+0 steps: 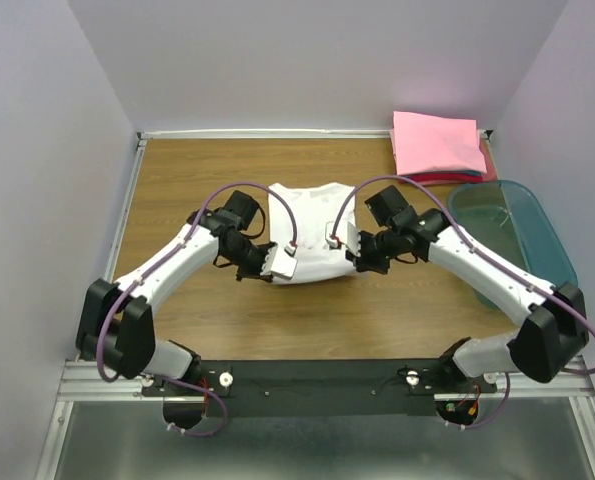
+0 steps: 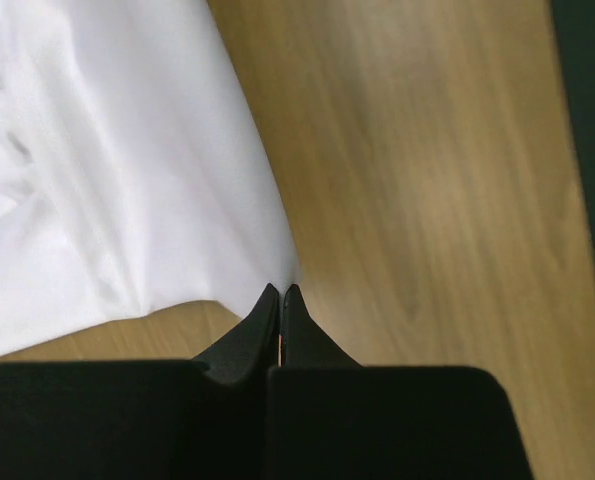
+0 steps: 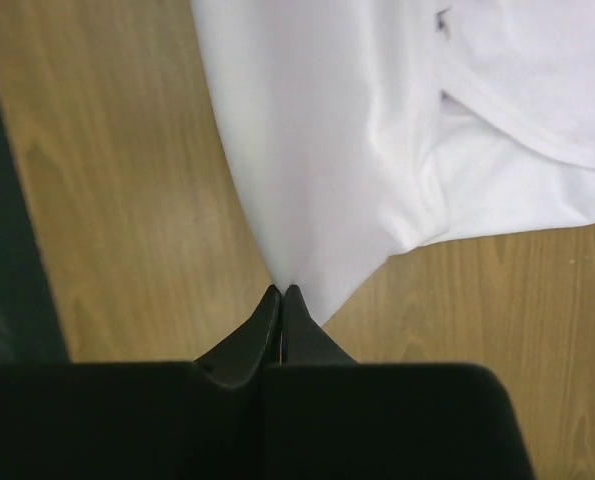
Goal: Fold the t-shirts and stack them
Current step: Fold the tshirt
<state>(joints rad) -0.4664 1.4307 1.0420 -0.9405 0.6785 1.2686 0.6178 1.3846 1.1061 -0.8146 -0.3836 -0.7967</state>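
Observation:
A white t-shirt [image 1: 313,225] lies partly folded in the middle of the wooden table. My left gripper [image 1: 281,262] is shut on its near left corner; the left wrist view shows the cloth [image 2: 127,180] pinched at the fingertips [image 2: 267,300]. My right gripper [image 1: 343,240] is shut on the near right corner, and the right wrist view shows the white fabric [image 3: 317,150] pulled to a point at the fingertips [image 3: 293,297]. A folded pink t-shirt [image 1: 437,143] lies on a stack at the back right.
A teal plastic bin [image 1: 512,235] stands at the right, close beside my right arm. The pink stack rests on a red garment [image 1: 447,180]. Walls close the table at back and sides. Bare wood [image 1: 377,320] lies near me.

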